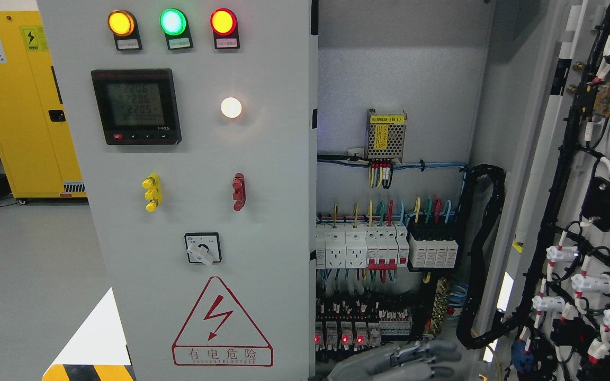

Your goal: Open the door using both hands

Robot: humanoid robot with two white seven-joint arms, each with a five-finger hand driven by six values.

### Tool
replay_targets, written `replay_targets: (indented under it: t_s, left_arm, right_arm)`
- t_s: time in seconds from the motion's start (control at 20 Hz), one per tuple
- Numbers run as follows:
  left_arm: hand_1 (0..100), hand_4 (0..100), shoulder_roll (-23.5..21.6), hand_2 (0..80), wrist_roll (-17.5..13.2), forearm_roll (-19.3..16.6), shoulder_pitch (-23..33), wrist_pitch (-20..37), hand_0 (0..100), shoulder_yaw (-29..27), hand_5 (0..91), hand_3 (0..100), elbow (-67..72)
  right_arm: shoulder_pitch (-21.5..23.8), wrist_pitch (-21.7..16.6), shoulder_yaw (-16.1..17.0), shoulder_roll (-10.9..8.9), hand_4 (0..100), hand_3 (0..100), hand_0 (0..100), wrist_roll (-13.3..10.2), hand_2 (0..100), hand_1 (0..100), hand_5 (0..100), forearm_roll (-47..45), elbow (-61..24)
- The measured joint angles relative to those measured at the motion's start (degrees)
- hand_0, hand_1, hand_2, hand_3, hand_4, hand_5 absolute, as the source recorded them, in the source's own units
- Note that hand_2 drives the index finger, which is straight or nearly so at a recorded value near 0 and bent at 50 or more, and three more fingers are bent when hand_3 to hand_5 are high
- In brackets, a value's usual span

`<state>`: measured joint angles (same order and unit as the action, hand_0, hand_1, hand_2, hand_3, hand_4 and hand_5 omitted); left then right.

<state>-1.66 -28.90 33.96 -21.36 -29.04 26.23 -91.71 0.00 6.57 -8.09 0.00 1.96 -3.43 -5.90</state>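
Standing here I see one robot hand low at the bottom edge, fingers loosely spread and holding nothing, with the right door up to its right swung wide open and the left door on its other side seemingly shut, so perhaps half remains.

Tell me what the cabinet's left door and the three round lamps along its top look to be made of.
Left door: seemingly painted sheet metal, light grey and matte, flat with a thin straight edge. Yellow lamp, green lamp and red lamp: probably translucent coloured plastic lenses, glowing from within, in black bezels.
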Motion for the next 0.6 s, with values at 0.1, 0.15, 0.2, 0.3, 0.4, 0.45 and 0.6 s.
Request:
replay_targets:
  t_s: [0.1, 0.15, 0.2, 0.3, 0.4, 0.45, 0.6]
  left_arm:
    - [56, 0, -2.19, 0.0, 2.26, -0.63, 5.49, 2.79, 12, -0.47, 0.0, 0, 0.25]
    - [56, 0, -3.41, 0.0, 3.18, -0.90, 8.20, 4.35, 12, -0.65, 0.0, 0, 0.75]
    - [56, 0, -4.47, 0.0, 4.25, -1.12, 10.56, 6.71, 12, -0.86, 0.0, 0, 1.46]
    - [56, 0, -6.35, 0.0, 6.40, -1.77, 14.90, 10.22, 12, -1.13, 0.0, 0, 3.58]
    - [56, 0, -7.79, 0.0, 9.35, -3.25, 18.49, 13.54, 12, -1.34, 0.0, 0, 6.49]
    - [56, 0, -8.34, 0.0, 10.84, -4.25, 20.06, 15.13, 12, -1.43, 0.0, 0, 8.24]
    - [56, 0, -8.96, 0.0, 13.27, -6.86, 23.33, 18.75, 12, -1.68, 0.0, 0, 14.82]
  right_arm:
    - [0.00, 0.00, 0.00, 0.00, 0, 0, 0, 0.00, 4, 50, 0, 0.00, 0.00]
    - [0.00, 0.00, 0.00, 0.00, 0, 0, 0, 0.00, 4, 50, 0, 0.00, 0.00]
    - [0.00, 0.00, 0.00, 0.00, 0, 0, 0, 0.00, 4, 50, 0, 0.00, 0.01]
    - [0.00, 0.00, 0.00, 0.00, 0, 0, 0, 0.00, 4, 50, 0, 0.00, 0.03]
    - [0.00, 0.06, 0.01, 0.00, 0, 0, 0, 0.00, 4, 50, 0, 0.00, 0.08]
    - [0.00, 0.10, 0.02, 0.00, 0, 0, 0, 0.00, 4, 50, 0, 0.00, 0.11]
    - [0.00, 0.12, 0.03, 0.00, 0, 0, 0, 0.00, 4, 50, 0, 0.00, 0.14]
